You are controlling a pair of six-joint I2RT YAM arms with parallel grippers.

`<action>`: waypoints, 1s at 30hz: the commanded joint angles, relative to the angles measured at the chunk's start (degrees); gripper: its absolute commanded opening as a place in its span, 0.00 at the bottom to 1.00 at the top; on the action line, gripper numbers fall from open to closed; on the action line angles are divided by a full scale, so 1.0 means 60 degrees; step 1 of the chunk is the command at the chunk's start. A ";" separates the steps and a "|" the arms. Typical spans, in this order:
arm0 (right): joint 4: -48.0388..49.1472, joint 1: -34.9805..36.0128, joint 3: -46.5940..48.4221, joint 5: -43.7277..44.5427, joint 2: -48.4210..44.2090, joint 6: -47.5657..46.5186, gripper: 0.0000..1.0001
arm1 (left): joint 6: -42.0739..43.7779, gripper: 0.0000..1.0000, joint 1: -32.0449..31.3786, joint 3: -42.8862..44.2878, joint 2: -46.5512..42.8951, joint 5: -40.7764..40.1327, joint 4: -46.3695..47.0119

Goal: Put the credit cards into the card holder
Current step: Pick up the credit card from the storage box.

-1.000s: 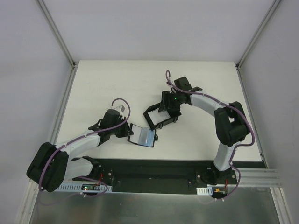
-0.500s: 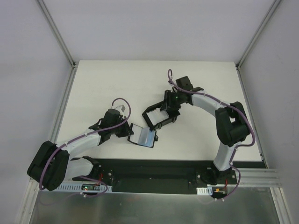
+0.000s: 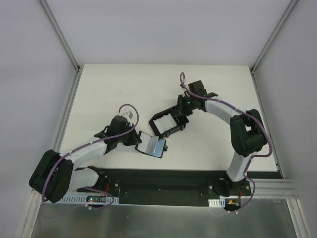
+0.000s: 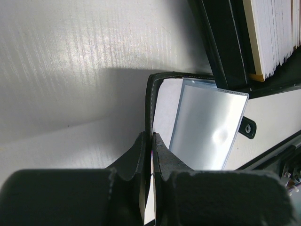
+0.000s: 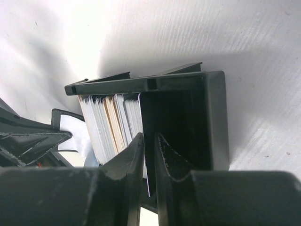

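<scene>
Left hand point(image 4: 149, 136) is pressed together on the black rim of the card holder point(image 4: 207, 127), gripping it from the 9 o'clock side in the top view. The card holder lies open on the surface point(image 3: 124, 89), bluish-grey inside up, with its clasp tab point(image 4: 248, 127) at 3 o'clock in the left wrist view.

The right hand point(image 5: 149, 137) reaches into the black walled tray point(image 5: 216, 117). Its fingers stand narrow on either side of the end card point(image 5: 147, 165); I cannot tell whether they pinch it. The credit cards point(image 5: 106, 127) stand on edge, packed toward the tray's 9 o'clock wall in the right wrist view.

The end card's lower part is hidden between the fingers. Glare covers the card holder's clear pocket, so its contents cannot be made out.

From above, the tray sits at 1 o'clock of the card holder, just beside it; whether they touch is unclear. Open surface spreads toward 12 and 10 o'clock, and the card holder lies near the surface's 6 o'clock edge.
</scene>
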 commanded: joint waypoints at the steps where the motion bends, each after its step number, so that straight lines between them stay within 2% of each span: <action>1: -0.0079 0.0057 0.0199 0.0312 -0.0609 -0.0133 0.14 | 0.0281 0.00 0.0039 0.0203 -0.0093 0.0105 0.0024; 5: -0.0914 0.0159 0.0800 0.1221 -0.0653 -0.1025 0.00 | 0.0281 0.00 0.0039 0.0116 -0.0209 0.0120 0.0024; 9: -0.1399 0.0452 0.1181 0.2026 -0.0989 -0.1730 0.00 | 0.0237 0.00 0.0039 -0.0060 -0.0297 0.0076 -0.0005; 15: -0.1474 0.0862 0.0861 0.2965 -0.1897 -0.1965 0.00 | 0.0018 0.00 0.0039 -0.0397 -0.0371 0.0105 -0.0020; 21: -0.0947 0.1418 -0.0251 0.3421 -0.3273 -0.1557 0.00 | -0.0217 0.00 0.0039 -0.0749 -0.0634 0.0105 -0.0020; 27: -0.0843 0.2371 -0.1379 0.2968 -0.3978 -0.0459 0.00 | -0.0334 0.00 0.0039 -0.0968 -0.0810 0.0178 -0.0108; 30: -0.0302 0.2620 -0.2258 0.2705 -0.4432 0.0098 0.00 | -0.0349 0.00 0.0039 -0.1042 -0.0971 0.0164 -0.0225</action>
